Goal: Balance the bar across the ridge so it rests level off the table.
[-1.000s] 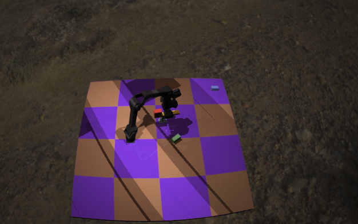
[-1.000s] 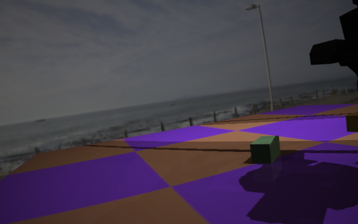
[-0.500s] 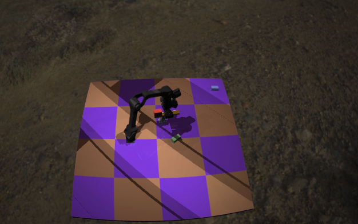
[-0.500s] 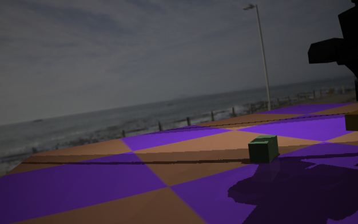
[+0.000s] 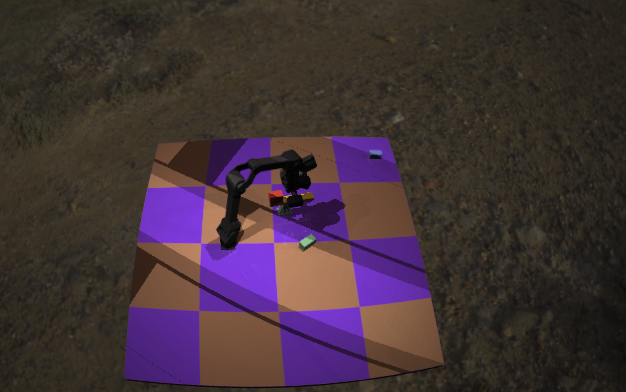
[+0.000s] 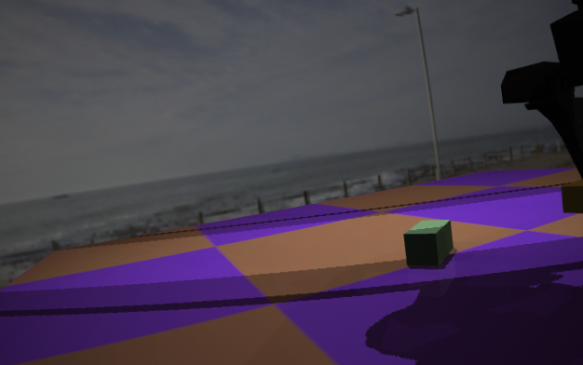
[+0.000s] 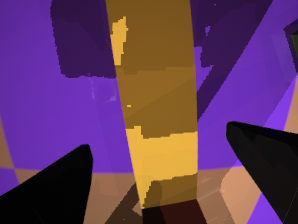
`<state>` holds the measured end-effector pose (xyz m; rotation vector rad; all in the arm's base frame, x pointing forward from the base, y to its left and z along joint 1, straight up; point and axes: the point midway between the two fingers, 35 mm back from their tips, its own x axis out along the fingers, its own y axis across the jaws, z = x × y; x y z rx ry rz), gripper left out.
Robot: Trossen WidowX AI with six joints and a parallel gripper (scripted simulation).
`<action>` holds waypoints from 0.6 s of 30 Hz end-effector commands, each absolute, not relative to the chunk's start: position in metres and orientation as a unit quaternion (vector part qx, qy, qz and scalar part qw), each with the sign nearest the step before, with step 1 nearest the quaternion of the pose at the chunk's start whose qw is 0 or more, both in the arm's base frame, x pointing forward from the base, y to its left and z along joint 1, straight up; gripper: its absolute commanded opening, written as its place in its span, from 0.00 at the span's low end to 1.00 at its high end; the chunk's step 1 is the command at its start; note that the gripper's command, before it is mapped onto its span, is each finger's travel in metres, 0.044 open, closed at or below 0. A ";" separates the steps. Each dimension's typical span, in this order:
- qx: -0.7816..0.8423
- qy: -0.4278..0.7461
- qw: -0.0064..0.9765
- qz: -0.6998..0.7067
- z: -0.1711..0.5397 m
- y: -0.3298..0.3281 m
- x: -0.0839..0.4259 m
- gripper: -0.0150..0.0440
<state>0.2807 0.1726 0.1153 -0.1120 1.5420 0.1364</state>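
Observation:
The yellow bar (image 5: 308, 197) (image 6: 573, 199) (image 7: 162, 155) has a red block (image 5: 275, 198) (image 7: 182, 214) at its left end in the top view. The small grey ridge (image 5: 284, 210) stands under the bar, near the red end; the contact between them is too small to make out. The bar looks about level, and its end shows at the right edge of the exterior view. My gripper (image 5: 295, 201) (image 7: 161, 141) is open around the bar, with a wide gap on both sides in the wrist view. Part of the bar is hidden behind a finger in the top view.
A green block (image 5: 307, 242) (image 6: 427, 244) lies on the checkered table (image 5: 240, 345) (image 6: 154, 265), in front of the ridge in the top view. A light blue block (image 5: 375, 154) lies near the far right corner. Dark shadow bands cross the table.

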 end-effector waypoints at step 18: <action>-0.048 0.691 0.719 0.064 0.215 0.171 0.278 1.00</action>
